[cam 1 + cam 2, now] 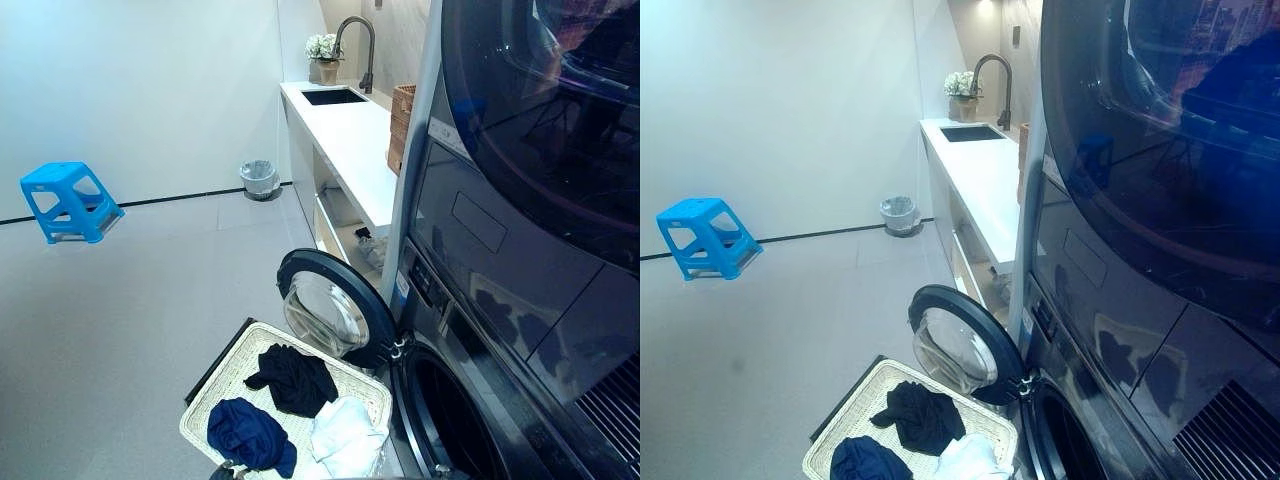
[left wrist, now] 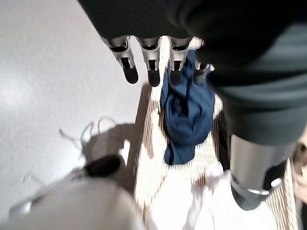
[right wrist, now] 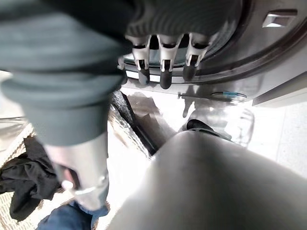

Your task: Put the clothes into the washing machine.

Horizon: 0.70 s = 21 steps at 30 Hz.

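Observation:
A white woven basket (image 1: 236, 354) stands on a dark stand beside the washing machine (image 1: 470, 330). Its round door (image 1: 330, 310) is swung open over the basket, and the dark drum opening (image 1: 450, 420) is exposed. In the basket lie a black garment (image 1: 295, 378), a navy blue garment (image 1: 250, 432) and a white garment (image 1: 345, 435). My left hand (image 2: 151, 67) hangs above the blue garment (image 2: 187, 115) with straight fingers, holding nothing. My right hand (image 3: 163, 67) hangs open by the machine's lower front, with the black garment (image 3: 24, 177) off to its side.
A second dark machine (image 1: 540, 120) is stacked above the washer. Behind it runs a white counter (image 1: 350, 130) with a sink, a tap, a plant and a wicker box (image 1: 402, 125). A blue stool (image 1: 68, 200) and a small bin (image 1: 260, 178) stand by the far wall.

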Tool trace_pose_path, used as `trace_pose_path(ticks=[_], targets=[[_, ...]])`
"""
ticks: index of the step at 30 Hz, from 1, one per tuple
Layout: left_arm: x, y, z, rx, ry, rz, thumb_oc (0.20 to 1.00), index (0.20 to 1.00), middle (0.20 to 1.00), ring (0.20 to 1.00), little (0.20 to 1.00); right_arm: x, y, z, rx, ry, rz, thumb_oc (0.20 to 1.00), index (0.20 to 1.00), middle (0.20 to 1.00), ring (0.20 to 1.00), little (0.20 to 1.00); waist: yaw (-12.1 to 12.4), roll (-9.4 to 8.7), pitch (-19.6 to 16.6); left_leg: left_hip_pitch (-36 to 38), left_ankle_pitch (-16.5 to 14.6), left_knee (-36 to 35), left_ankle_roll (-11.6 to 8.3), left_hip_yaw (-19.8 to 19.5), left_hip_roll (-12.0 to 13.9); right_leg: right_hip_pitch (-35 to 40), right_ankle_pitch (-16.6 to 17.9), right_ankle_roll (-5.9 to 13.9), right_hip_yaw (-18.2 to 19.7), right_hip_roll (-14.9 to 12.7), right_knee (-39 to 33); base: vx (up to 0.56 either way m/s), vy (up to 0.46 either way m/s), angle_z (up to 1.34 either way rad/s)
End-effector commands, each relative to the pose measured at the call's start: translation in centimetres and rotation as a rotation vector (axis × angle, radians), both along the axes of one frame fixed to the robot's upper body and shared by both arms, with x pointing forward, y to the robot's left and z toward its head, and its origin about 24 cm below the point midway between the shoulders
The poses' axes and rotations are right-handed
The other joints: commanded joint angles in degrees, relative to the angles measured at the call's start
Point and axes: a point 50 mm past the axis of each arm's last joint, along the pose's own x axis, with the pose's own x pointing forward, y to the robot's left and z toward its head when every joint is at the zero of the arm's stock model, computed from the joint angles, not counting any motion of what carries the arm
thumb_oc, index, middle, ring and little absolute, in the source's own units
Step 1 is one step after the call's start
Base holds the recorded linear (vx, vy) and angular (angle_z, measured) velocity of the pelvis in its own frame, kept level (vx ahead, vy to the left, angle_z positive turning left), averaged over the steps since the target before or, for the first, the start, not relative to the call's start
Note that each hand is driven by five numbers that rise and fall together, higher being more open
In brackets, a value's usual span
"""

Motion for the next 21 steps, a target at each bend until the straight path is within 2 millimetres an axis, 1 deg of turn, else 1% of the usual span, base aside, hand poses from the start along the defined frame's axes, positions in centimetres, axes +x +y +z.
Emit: trace_pose_path(ticks=[1,2,3,4,6,7,9,11,12,13,14,15,16,17,18,19,20,21], targets=[[4.9,0.4,1.8,0.169,-0.173,-0.068,1.000,1.000,1.000,1.000,1.000,2.6,0.3,0.6,-0.014,-0.051,0.089,1.000,1.000,1.000,1.000,1.000,0.2,-1.39,4.0,-1.3,-1.0,0.7,2.30,2.1,-3.9,-1.3,-1.0,3.45,1.6,-0.9,2.7,-0.04,0.083,0.00],[5.4,0.5,2.1,0.200,-0.193,-0.088,1.000,1.000,1.000,1.000,1.000,3.0,0.1,0.8,-0.019,-0.060,0.092,1.000,1.000,1.000,1.000,1.000,0.1,-1.17,4.4,-1.9,-0.8,0.8,2.26,2.0,-3.9,-2.0,-0.9,3.41,1.7,-1.0,2.9,-0.06,0.110,0.01],[6.4,0.7,2.7,0.260,-0.235,-0.112,1.000,1.000,1.000,1.000,1.000,3.7,-0.4,1.1,-0.023,-0.083,0.085,1.000,1.000,1.000,1.000,1.000,-0.2,-0.76,5.2,-2.9,-0.4,0.8,2.24,1.8,-3.9,-3.2,-0.7,3.33,2.1,-0.9,3.0,-0.06,0.110,0.01],[6.8,0.8,2.9,0.273,-0.246,-0.109,1.000,1.000,1.000,1.000,1.000,4.0,-0.5,1.3,-0.021,-0.093,0.079,1.000,1.000,1.000,1.000,1.000,-0.3,-0.65,5.6,-3.3,-0.3,0.8,2.23,1.8,-3.9,-3.7,-0.5,3.33,2.2,-0.9,3.0,-0.07,0.128,0.01],[8.0,1.0,3.6,0.314,-0.289,-0.087,1.000,1.000,1.000,1.000,1.000,5.3,-1.0,1.9,-0.011,-0.139,0.050,1.000,1.000,1.000,1.000,1.000,-0.7,-0.34,7.1,-4.8,0.0,1.2,2.21,1.9,-3.9,-5.4,-0.1,3.30,2.9,-1.0,3.1,-0.08,0.106,-0.01],[8.4,1.1,3.9,0.331,-0.304,-0.086,1.000,1.000,1.000,1.000,1.000,5.7,-1.1,2.1,-0.009,-0.156,0.049,1.000,1.000,1.000,1.000,1.000,-0.9,-0.31,7.8,-5.5,0.1,1.4,2.18,1.9,-3.9,-6.1,0.1,3.28,3.2,-1.0,3.1,-0.13,0.116,0.00],[10.5,1.3,5.1,0.384,-0.367,-0.079,1.000,1.000,1.000,1.000,1.000,7.7,-1.3,3.2,-0.011,-0.227,0.063,1.000,1.000,1.000,1.000,1.000,-1.3,-0.33,10.6,-8.9,0.3,3.1,2.05,2.2,-4.0,-9.2,1.0,3.05,4.4,-0.9,3.4,-0.15,0.114,-0.01],[11.2,1.3,5.5,0.396,-0.386,-0.070,1.000,1.000,1.000,1.000,1.000,8.4,-1.3,3.5,-0.012,-0.248,0.066,1.000,1.000,1.000,1.000,1.000,-1.4,-0.38,11.5,-10.1,0.4,3.8,1.99,2.2,-4.1,-10.2,1.3,2.97,4.8,-0.9,3.5,-0.11,0.097,-0.05],[12.6,1.6,6.4,0.413,-0.419,-0.041,1.000,1.000,1.000,1.000,1.000,9.9,-1.1,4.3,-0.013,-0.295,0.070,1.000,1.000,1.000,1.000,1.000,-1.7,-0.56,13.6,-12.6,0.4,5.4,1.90,2.4,-4.2,-12.5,2.0,2.85,5.7,-0.9,3.7,-0.12,0.111,-0.08],[12.7,1.6,6.5,0.414,-0.420,-0.040,1.000,1.000,1.000,1.000,1.000,10.0,-1.1,4.3,-0.013,-0.298,0.068,1.000,1.000,1.000,1.000,1.000,-1.7,-0.58,13.7,-12.8,0.4,5.5,1.89,2.4,-4.2,-12.7,2.0,2.86,5.8,-0.9,3.7,-0.12,0.123,-0.21],[13.2,1.8,6.9,0.424,-0.433,-0.028,1.000,1.000,1.000,1.000,1.000,10.7,-1.0,4.7,-0.008,-0.325,0.060,1.000,1.000,1.000,1.000,1.000,-1.9,-0.81,14.8,-14.1,0.5,6.4,1.88,2.5,-4.3,-13.9,2.4,2.88,6.3,-0.9,3.9,-0.11,0.084,-0.23],[14.2,2.2,7.7,0.438,-0.460,-0.009,1.000,1.000,1.000,1.000,1.000,11.8,-0.7,5.4,0.003,-0.370,0.050,1.000,1.000,1.000,1.000,1.000,-2.2,-1.29,16.6,-16.1,0.5,7.5,1.93,2.8,-4.2,-15.9,2.9,2.99,7.0,-0.9,4.4,-0.14,0.111,-0.22],[14.7,2.5,8.1,0.447,-0.471,0.000,1.000,1.000,1.000,1.000,1.000,12.3,-0.6,5.7,0.011,-0.396,0.042,1.000,1.000,1.000,1.000,1.000,-2.3,-1.58,17.5,-17.3,0.6,8.0,1.99,2.9,-4.2,-17.2,3.2,3.06,7.5,-0.9,4.8,-0.11,0.075,-0.11],[14.8,2.5,8.2,0.448,-0.473,0.001,1.000,1.000,1.000,1.000,1.000,12.3,-0.6,5.8,0.012,-0.399,0.042,1.000,1.000,1.000,1.000,1.000,-2.3,-1.62,17.6,-17.5,0.6,8.1,2.00,2.9,-4.2,-17.5,3.2,3.08,7.6,-0.9,4.8,-0.11,0.084,-0.14],[15.8,3.2,9.2,0.463,-0.495,0.023,1.000,1.000,1.000,1.000,1.000,13.4,-0.2,6.4,0.032,-0.445,0.029,1.000,1.000,1.000,1.000,1.000,-2.5,-2.29,19.3,-19.7,0.7,9.0,2.10,3.2,-4.3,-20.1,3.8,3.36,8.2,-0.9,5.6,-0.08,0.056,-0.17],[15.9,3.3,9.3,0.464,-0.496,0.025,1.000,1.000,1.000,1.000,1.000,13.5,-0.1,6.5,0.034,-0.448,0.028,1.000,1.000,1.000,1.000,1.000,-2.6,-2.36,19.4,-19.9,0.7,9.1,2.11,3.2,-4.3,-20.4,3.9,3.38,8.3,-0.9,5.7,-0.12,0.063,-0.28],[16.7,4.3,10.3,0.474,-0.516,0.065,1.000,1.000,1.000,1.000,1.000,14.3,0.3,7.0,0.057,-0.479,0.019,1.000,1.000,1.000,1.000,1.000,-2.8,-3.30,20.6,-21.6,0.8,9.5,2.21,3.3,-4.3,-22.5,4.2,3.49,9.0,-0.6,6.3,-0.06,0.016,-0.21],[16.9,4.5,10.5,0.473,-0.520,0.079,1.000,1.000,1.000,1.000,1.000,14.5,0.5,7.2,0.063,-0.485,0.018,1.000,1.000,1.000,1.000,1.000,-2.8,-3.54,20.8,-21.9,0.9,9.6,2.26,3.2,-4.3,-22.9,4.3,3.52,9.2,-0.5,6.4,-0.08,0.018,-0.19]])
